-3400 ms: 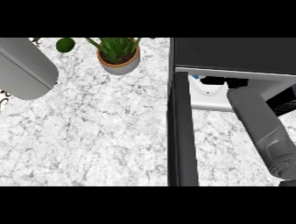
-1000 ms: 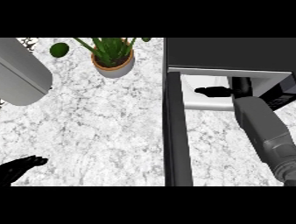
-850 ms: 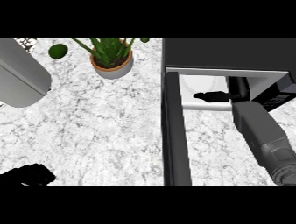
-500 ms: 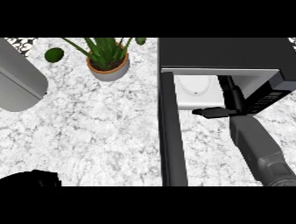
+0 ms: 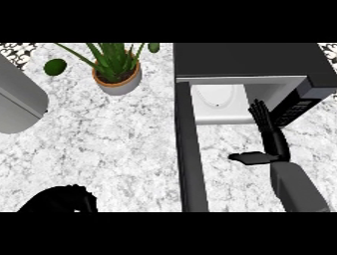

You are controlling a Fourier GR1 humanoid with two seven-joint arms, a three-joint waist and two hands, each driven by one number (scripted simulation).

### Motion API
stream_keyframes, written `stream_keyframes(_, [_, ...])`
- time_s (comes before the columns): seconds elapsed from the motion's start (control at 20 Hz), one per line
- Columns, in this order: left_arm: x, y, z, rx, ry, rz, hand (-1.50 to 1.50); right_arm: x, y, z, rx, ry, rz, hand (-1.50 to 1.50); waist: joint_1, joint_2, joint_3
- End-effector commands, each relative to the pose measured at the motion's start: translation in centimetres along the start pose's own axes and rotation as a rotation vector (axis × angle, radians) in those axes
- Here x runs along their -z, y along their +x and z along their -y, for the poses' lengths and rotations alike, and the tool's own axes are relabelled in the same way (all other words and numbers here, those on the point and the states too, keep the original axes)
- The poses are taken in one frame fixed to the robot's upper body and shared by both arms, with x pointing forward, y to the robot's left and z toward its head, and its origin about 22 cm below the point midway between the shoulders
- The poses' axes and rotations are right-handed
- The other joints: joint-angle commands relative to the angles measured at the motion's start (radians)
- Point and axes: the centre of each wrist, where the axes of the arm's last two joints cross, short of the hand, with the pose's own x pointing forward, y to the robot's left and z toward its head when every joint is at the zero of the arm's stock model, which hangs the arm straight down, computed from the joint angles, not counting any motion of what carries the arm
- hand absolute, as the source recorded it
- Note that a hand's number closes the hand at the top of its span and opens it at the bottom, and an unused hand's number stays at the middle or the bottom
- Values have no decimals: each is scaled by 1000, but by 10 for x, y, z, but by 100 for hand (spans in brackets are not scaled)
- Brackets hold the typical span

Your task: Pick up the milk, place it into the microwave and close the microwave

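Marble counter (image 5: 112, 144), veined grey and white, runs across the view. At far left a rounded grey appliance (image 5: 6, 97) lies on it; beside that sit a small green lime-like fruit (image 5: 54, 66) and a spiky plant in a terracotta pot (image 5: 116, 79). Low at the left edge the left hand (image 5: 67, 198) shows as a dark bunched shape, fingers curled, nothing visibly held. The microwave door (image 5: 188, 149) stands open, a flat dark slab. Inside the microwave (image 5: 274, 64) a white floor and round turntable show, but no milk; the milk is likely light, stiff and slightly slick, best held round its sides. The right hand (image 5: 267, 132) is empty, fingers straight, thumb out, just outside the cavity.
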Motion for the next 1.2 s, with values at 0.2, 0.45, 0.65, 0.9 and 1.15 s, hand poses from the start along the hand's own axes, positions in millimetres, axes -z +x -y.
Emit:
stream_keyframes(0.2, [42,-10,33,60,-69,-7,150,-90,-6,40,4,-60,-38,-150,-32,4,1])
stream_keyframes(0.45, [87,-28,61,159,-187,-4,150,-116,7,49,-4,-75,-7,-150,-29,10,1])
stream_keyframes(0.65, [91,-70,75,155,-285,-96,150,-138,31,76,-7,-68,27,-150,-19,14,1])
stream_keyframes(0.9, [110,-106,93,199,-297,-156,150,-147,67,95,-63,-25,56,-150,-13,17,1])
stream_keyframes(1.15, [108,-152,119,292,-266,-115,150,-154,76,76,-14,14,113,-150,-34,22,1])
